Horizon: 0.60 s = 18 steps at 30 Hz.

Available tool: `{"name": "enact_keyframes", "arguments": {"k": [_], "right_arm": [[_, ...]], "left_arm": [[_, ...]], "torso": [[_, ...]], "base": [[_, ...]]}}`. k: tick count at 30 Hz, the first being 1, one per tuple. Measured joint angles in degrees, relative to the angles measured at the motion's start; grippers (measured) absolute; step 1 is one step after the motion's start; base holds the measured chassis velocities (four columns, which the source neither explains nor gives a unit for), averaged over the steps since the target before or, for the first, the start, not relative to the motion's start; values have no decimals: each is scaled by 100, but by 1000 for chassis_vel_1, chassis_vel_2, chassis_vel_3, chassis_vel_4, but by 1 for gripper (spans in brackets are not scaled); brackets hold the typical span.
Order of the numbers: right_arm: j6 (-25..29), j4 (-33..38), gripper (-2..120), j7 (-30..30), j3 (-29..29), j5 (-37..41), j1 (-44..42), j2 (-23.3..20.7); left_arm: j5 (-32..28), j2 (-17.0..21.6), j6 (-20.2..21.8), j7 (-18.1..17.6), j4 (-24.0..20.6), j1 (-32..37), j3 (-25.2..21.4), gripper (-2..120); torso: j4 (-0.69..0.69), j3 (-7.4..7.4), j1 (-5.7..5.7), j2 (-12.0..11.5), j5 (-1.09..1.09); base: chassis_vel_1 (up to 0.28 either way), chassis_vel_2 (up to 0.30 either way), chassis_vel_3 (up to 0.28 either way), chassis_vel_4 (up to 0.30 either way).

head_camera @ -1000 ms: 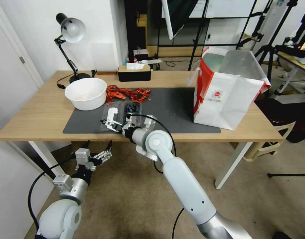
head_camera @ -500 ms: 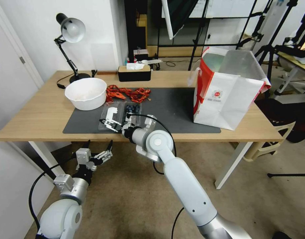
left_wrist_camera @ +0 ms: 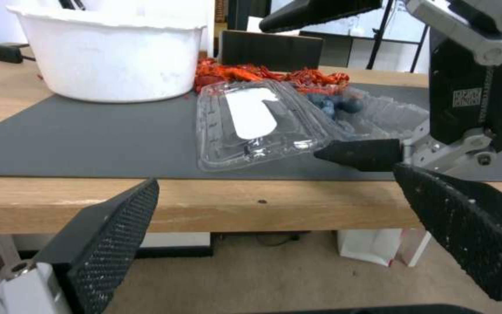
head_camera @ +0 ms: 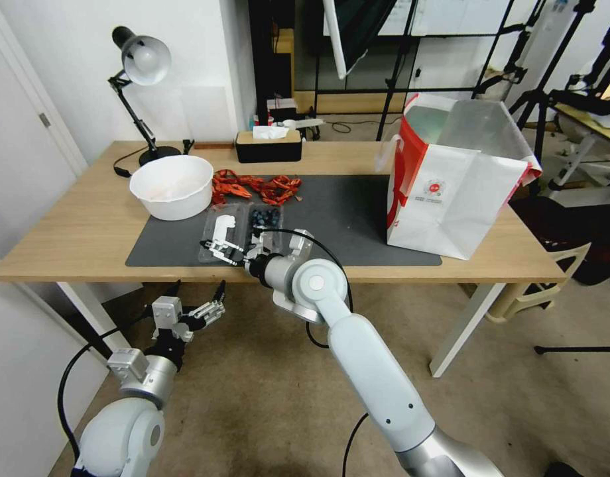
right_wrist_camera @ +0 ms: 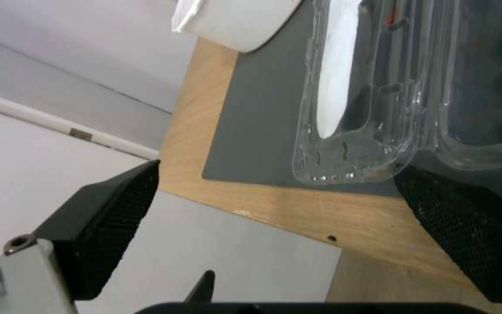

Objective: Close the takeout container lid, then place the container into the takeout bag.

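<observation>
My left gripper (head_camera: 197, 299) parked below table edge, fingers spread, empty. My right gripper (head_camera: 220, 250) at near edge of grey mat (head_camera: 345, 218), fingers wide apart, gripping nothing, just beside lid (left_wrist_camera: 251, 122). One takeout container (head_camera: 248, 224), open flat on mat: clear plastic, white elongated label on lid, few dark blueberries (left_wrist_camera: 335, 102) in other half. One white bowl (head_camera: 172, 187) behind. One takeout bag (head_camera: 454, 185) upright, well apart to right.
</observation>
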Motion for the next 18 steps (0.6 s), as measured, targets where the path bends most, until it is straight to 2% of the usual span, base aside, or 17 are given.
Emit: {"name": "enact_keyframes", "arguments": {"k": [18], "right_arm": [[-96, 357, 100, 221, 3, 165, -211, 0]], "left_arm": [[-1, 7, -8, 5, 10, -2, -30, 100]], "torso": [[0, 0, 0, 0, 0]], "base": [[0, 0, 0, 0]]}}
